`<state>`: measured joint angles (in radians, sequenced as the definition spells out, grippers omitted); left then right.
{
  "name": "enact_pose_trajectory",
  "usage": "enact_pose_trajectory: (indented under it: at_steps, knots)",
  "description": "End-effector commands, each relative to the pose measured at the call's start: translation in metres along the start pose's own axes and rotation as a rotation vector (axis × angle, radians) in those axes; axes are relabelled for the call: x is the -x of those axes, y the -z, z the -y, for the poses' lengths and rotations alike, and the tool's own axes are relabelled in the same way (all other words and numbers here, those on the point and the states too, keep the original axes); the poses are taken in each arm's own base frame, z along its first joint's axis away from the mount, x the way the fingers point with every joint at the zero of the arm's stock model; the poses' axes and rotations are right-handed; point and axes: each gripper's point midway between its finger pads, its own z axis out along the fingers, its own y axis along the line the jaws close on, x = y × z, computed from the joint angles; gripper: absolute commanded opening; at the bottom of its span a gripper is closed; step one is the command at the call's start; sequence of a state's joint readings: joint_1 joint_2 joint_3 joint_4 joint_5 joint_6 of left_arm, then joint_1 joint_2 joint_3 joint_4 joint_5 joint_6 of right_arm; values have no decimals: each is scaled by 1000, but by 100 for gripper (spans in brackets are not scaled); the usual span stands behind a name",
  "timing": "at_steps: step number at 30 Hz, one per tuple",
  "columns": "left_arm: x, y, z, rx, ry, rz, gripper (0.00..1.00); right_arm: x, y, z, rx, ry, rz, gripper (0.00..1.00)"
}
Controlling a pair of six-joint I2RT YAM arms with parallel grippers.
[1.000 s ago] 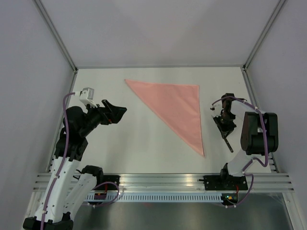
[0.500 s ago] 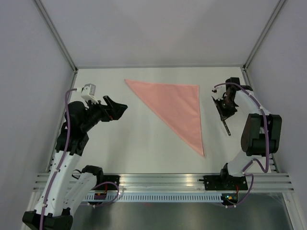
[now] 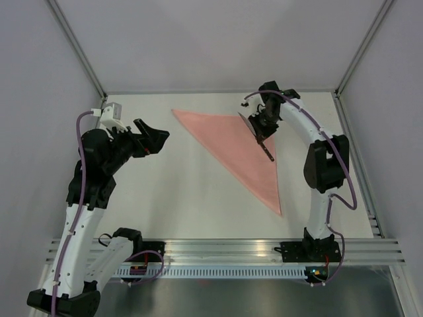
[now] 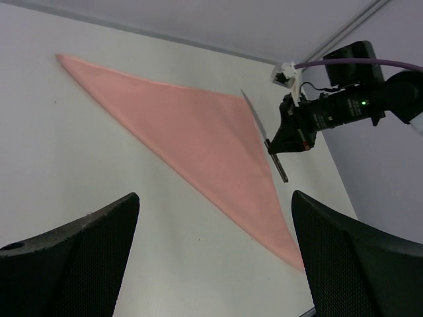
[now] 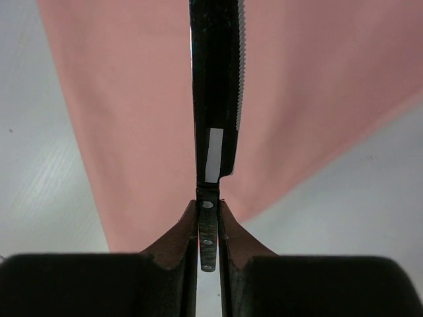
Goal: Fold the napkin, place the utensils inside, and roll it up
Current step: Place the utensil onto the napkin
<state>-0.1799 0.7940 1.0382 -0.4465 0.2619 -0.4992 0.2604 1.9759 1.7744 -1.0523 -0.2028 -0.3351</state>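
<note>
Tabletop [image 3: 192,191], white and walled on three sides, carries everything. On it the salmon-pink napkin [image 3: 241,148] lies flat, folded into a triangle: one straight edge runs along the far side, another comes down the right side to a sharp near point, and the long diagonal edge faces the left arm.

Part of the napkin's far right corner is directly under the right gripper [image 3: 260,125], and the rest spreads out to the gripper's left and back toward the arm bases. From the left gripper [image 3: 153,137] the cloth is ahead and off to the right, well apart from its fingers.

Both arms are raised over the table. The left gripper hovers over bare table with its jaws spread wide and nothing between them; its two black fingers [image 4: 73,257] frame the bottom of the left wrist view.

The right gripper's fingers [image 5: 173,241] are drawn in narrow and pinch the knife [image 3: 268,150] on its black riveted handle, just behind the blade. The serrated silver blade sticks straight out ahead of the fingertips over the pink cloth, and the rest of the handle trails out behind them. Whether the knife touches the napkin cannot be told
</note>
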Motion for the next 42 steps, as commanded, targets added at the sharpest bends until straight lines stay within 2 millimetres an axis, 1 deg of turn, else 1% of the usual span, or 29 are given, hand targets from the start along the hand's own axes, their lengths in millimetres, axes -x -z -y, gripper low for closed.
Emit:
enact_pose_trajectory:
  at_steps: [1, 2, 3, 4, 5, 6, 7, 8, 9, 10, 11, 12, 15, 18, 25, 34, 42]
  knots:
    - [16, 11, 3, 40, 27, 26, 99, 7, -18, -45, 94, -19, -113, 0]
    - [18, 12, 3, 44, 25, 30, 99, 24, -16, -50, 102, -2, -84, 0]
    - [19, 13, 3, 49, 25, 31, 99, 24, -33, -58, 128, -1, -118, 0]
    - [20, 14, 2, 60, 24, 30, 99, 37, -33, -69, 134, 19, -101, 0]
    - [20, 16, 2, 65, 23, 31, 99, 38, -45, -74, 142, 25, -120, 0]
    - [20, 16, 2, 69, 21, 30, 99, 42, -48, -80, 147, 30, -118, 0]
    - [21, 17, 1, 77, 17, 29, 99, 51, -47, -91, 157, 47, -103, 0]
    - [22, 19, 1, 81, 14, 31, 99, 52, -54, -95, 164, 49, -115, 0]
    - [23, 20, 1, 84, 10, 34, 99, 54, -57, -105, 175, 64, -117, 0]
    - [24, 19, 0, 90, 8, 34, 99, 58, -58, -108, 172, 72, -112, 1]
    - [24, 20, 0, 92, 7, 33, 99, 56, -65, -111, 171, 74, -126, 0]
    - [24, 20, 0, 92, 6, 30, 99, 56, -68, -118, 173, 88, -131, 1]
    - [24, 20, -1, 95, 7, 27, 99, 52, -77, -128, 192, 82, -154, 0]
    - [24, 20, 0, 93, 5, 27, 99, 49, -82, -133, 198, 68, -164, 0]
    - [20, 18, -2, 98, 7, 16, 99, 49, -91, -133, 180, 57, -171, 0]
    - [19, 17, -4, 103, 4, 13, 99, 47, -111, -127, 150, 33, -188, 0]
    - [14, 15, -8, 110, 2, 2, 99, 43, -122, -124, 133, 34, -200, 0]
